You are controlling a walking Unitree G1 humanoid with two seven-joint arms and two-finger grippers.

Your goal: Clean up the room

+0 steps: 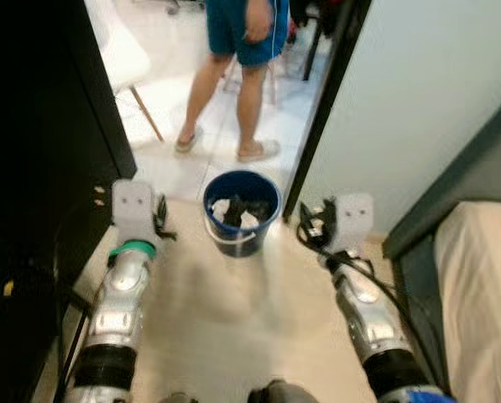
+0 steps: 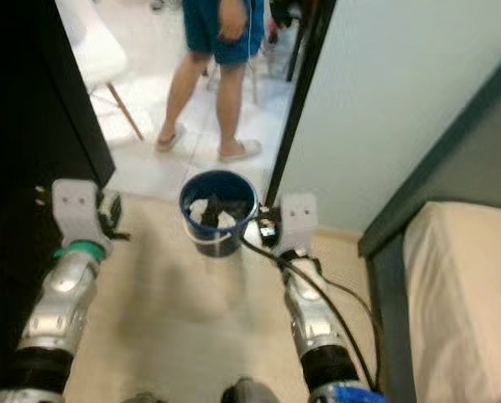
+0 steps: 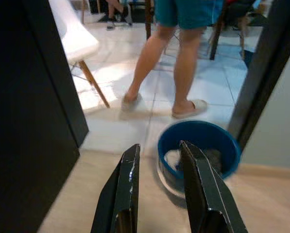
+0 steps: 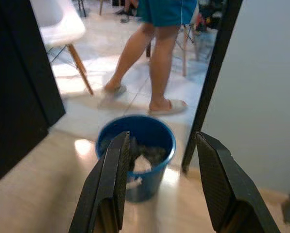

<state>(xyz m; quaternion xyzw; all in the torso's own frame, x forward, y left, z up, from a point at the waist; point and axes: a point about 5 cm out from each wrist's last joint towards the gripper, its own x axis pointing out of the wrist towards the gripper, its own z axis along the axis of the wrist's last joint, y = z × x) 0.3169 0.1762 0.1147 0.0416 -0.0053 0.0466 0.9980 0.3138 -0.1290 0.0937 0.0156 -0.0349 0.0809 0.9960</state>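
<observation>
A blue bucket (image 1: 242, 210) stands on the beige floor in the doorway, with white and dark crumpled items inside it. In the left wrist view the bucket (image 3: 199, 145) lies just beyond the fingers. My left gripper (image 3: 159, 146) is held out to the bucket's left, open and empty. My right gripper (image 4: 162, 137) is held out to the bucket's right, open wider, with the bucket (image 4: 137, 150) seen between its fingers and nothing gripped. Both arms (image 1: 120, 302) reach forward at about the same height.
A person (image 1: 233, 75) in blue shorts and sandals stands on the white tiles just beyond the bucket. A white chair (image 1: 124, 59) with wooden legs is at the back left. A dark cabinet (image 1: 32, 168) lines the left; the dark door frame (image 1: 321, 109), a pale wall and a bed (image 1: 485, 285) stand on the right.
</observation>
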